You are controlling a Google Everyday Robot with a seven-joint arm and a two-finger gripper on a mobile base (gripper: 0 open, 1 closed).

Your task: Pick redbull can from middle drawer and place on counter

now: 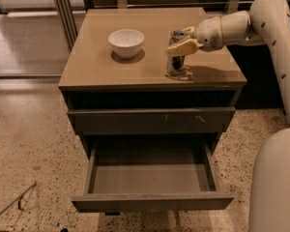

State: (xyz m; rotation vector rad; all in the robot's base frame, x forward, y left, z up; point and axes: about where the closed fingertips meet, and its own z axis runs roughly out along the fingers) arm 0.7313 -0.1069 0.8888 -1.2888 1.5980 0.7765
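The redbull can (175,65) stands upright on the counter (111,69), near its right front part. My gripper (177,41) reaches in from the right and is opening around the can's upper half; a tan finger (182,47) lies across the can's front. The middle drawer (152,201) is pulled out below, and its flat tray is empty.
A white bowl (126,42) sits on the counter left of the can. A closed drawer front with pale scratch marks (150,120) is above the open drawer. My arm (270,18) spans the right side. Speckled floor surrounds the cabinet.
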